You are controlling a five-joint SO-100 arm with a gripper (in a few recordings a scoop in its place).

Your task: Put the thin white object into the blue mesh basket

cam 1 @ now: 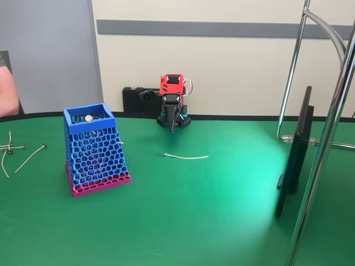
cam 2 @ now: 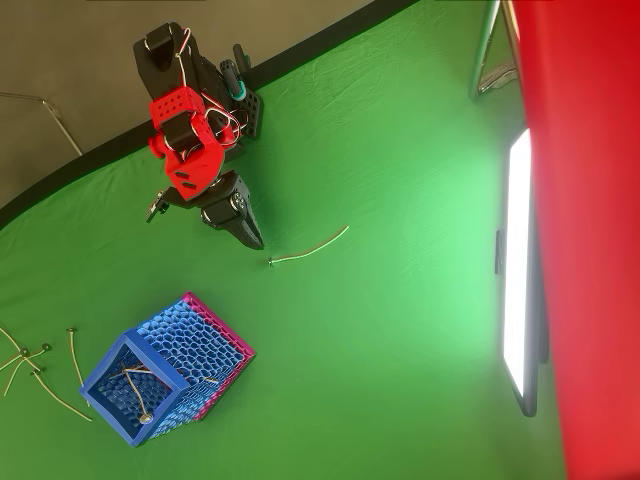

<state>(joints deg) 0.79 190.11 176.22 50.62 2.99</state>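
Observation:
The thin white object point(cam 1: 186, 157) point(cam 2: 310, 246) lies flat on the green table, a slender, nearly straight stick. The blue mesh basket point(cam 1: 93, 148) point(cam 2: 165, 370), with a solid blue rim and magenta base, stands left of it and holds a few thin sticks. My red and black arm stands at the table's far edge, folded down. Its gripper point(cam 1: 171, 128) point(cam 2: 253, 240) points down at the cloth, a short way behind the stick's left end in the fixed view, not touching it. The jaws look closed together with nothing between them.
Several thin greyish bent sticks point(cam 1: 16, 152) point(cam 2: 40, 370) lie in a loose cluster at the table's left edge. A flat screen point(cam 1: 297, 149) on a chrome frame point(cam 1: 327, 138) stands at the right. A person's arm point(cam 1: 6, 91) shows at the far left.

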